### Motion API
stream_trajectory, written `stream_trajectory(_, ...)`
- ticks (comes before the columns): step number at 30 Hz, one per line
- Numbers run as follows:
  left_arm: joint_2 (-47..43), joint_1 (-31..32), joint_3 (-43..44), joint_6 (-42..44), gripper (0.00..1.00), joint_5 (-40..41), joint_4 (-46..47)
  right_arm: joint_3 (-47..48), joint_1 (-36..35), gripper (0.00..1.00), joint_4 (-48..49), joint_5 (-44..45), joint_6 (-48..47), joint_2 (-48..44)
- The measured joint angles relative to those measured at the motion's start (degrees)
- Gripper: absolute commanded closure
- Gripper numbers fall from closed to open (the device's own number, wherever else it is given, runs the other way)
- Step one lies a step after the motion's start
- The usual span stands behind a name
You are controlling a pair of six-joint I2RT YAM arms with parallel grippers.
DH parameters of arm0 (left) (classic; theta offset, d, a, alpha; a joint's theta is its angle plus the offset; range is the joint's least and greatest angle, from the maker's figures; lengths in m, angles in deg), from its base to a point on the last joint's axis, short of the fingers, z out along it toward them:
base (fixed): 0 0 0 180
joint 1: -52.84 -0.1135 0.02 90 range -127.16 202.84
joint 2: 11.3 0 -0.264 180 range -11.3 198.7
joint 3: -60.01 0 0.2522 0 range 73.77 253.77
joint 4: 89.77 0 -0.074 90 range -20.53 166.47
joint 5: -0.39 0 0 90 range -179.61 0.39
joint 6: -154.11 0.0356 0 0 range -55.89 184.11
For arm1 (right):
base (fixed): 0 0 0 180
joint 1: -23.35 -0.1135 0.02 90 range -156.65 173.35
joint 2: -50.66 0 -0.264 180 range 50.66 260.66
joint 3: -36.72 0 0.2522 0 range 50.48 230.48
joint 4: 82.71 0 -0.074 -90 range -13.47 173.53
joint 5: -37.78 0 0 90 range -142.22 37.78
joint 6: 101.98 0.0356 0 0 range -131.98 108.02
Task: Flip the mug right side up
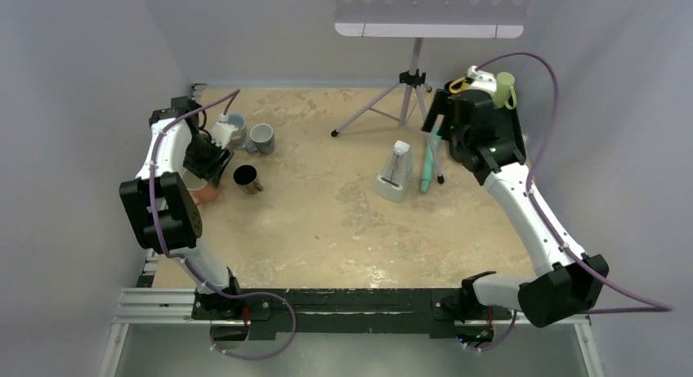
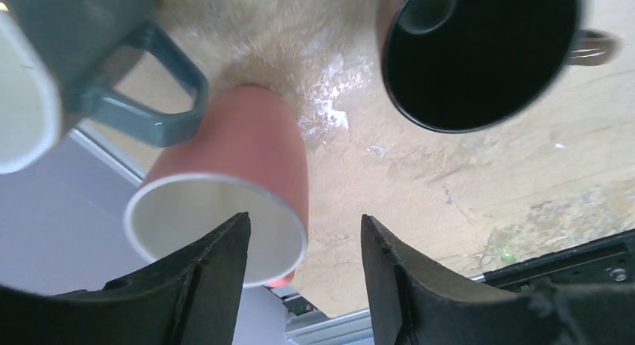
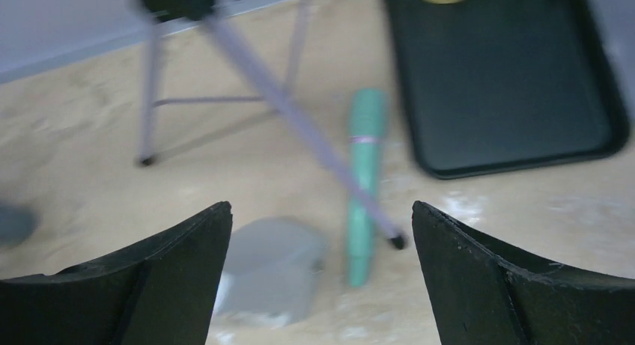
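Closest in, the left gripper (image 2: pixel 305 219) hangs low with its jaws apart and nothing held. Right in front of it, the pink mug (image 2: pixel 247 150) stands upright near the left edge of the table (image 2: pixel 449 180), white mouth facing the fingers. A grey mug (image 2: pixel 67 53) sits just beside it, and a black mug (image 2: pixel 479 53) stands near, mouth up. The right gripper (image 3: pixel 320 206) is spread wide above a pen (image 3: pixel 365 180) and a metronome (image 3: pixel 273 270).

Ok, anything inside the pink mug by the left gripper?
The pink mug shows a bare white inside where visible. A finger of the left gripper covers part of its mouth, so that bit is unknown.
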Motion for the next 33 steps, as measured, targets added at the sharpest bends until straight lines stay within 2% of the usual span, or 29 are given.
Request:
stream_trajectory(3, -1.53, 0.13, 4.85, -0.22, 0.37, -3.37, -3.91, -3.74, 11.56, 0.08, 1.46, 0.24, -4.87, 0.11)
stream_trajectory(6, -3.67, 0.57, 9.31, -0.7, 0.36, -7.37, -7.37, -3.21, 21.0, 0.08, 4.11, -1.97, -11.26, 4.94)
stream_trajectory(10, -7.34, 2.25, 12.33, -1.79, 0.34, -11.13, -10.47, 6.58, 28.68, 0.08, 6.25, -6.54, -18.21, 21.18)
stream_trajectory(14, -9.2, 3.93, 15.41, -2.49, 0.33, -13.79, -12.85, 14.6, 33.51, 0.07, 8.52, -11.32, -23.02, 35.56)
stream_trajectory(18, -9.68, 4.5, 17.49, -3.28, 0.33, -14.49, -14.23, 20.59, 37.7, 0.08, 9.09, -15.74, -26.49, 45.07)
stream_trajectory(23, -9.64, 4.85, 18.84, -3.52, 0.33, -13.14, -15.5, 27.32, 40.7, 0.07, 11.89, -18.23, -32.24, 52.3)
stream_trajectory(33, -9.51, 5.05, 20.17, -3.48, 0.33, -8.26, -17.11, 43.56, 40.98, 0.04, 14.27, -20.33, -42.18, 67.14)
